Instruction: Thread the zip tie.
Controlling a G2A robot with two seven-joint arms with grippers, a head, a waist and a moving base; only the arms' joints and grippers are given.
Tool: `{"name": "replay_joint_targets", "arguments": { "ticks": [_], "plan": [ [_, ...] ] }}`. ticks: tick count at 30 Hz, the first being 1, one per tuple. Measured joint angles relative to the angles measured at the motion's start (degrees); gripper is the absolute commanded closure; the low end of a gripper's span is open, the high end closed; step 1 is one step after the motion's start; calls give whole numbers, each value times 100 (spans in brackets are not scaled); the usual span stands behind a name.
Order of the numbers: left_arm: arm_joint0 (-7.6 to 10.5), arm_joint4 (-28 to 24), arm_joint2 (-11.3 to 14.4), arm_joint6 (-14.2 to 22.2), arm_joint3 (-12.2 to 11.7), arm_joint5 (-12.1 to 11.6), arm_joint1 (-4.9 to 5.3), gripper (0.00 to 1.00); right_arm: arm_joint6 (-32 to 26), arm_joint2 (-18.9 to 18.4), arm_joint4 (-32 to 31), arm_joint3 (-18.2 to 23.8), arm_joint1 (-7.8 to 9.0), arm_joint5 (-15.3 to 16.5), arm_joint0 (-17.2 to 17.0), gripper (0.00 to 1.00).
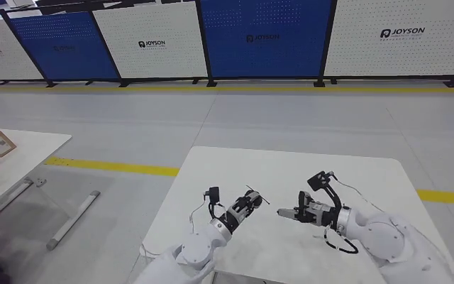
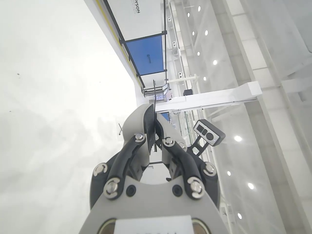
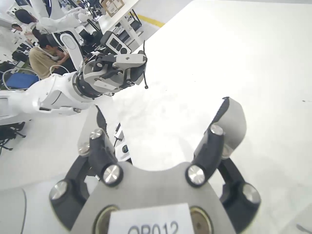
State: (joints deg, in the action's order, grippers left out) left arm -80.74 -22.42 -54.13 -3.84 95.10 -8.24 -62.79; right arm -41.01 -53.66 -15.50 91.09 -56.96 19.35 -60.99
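The left claw (image 2: 153, 116) pinches the zip tie (image 3: 146, 86) mid-strap above the worktop (image 1: 284, 167). The right claw (image 3: 162, 108), spread wide, sits at its 3 o'clock. The risk is that the thin strap could pivot or slip in that pinch — then tip and head would misalign.

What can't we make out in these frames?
- Slot in the zip tie head: too small to see in every view.
- Zip tie's middle: hidden in the left gripper's grip in both wrist views.
- Top view: the zip tie is only a thin line, and its ends are indistinguishable.
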Motion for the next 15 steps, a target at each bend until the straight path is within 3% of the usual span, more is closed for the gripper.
{"name": "replay_joint_targets", "arguments": {
  "ticks": [3,7,10,15],
  "plan": [
    [-10,135,1,-497,-16,-53,-53,100,-49,-37,525,-229,-30,-230,-54,0],
    [-28,961,244,-1122,-124,-112,-132,100,-509,-112,1245,-546,-59,-499,106,0],
    [-17,1307,405,-1112,-171,-49,-166,100,-633,-135,1276,-542,-58,-547,135,0],
    [-17,1291,402,-1100,-168,-53,-165,100,-623,-133,1271,-539,-57,-542,132,0]
  ]
}}
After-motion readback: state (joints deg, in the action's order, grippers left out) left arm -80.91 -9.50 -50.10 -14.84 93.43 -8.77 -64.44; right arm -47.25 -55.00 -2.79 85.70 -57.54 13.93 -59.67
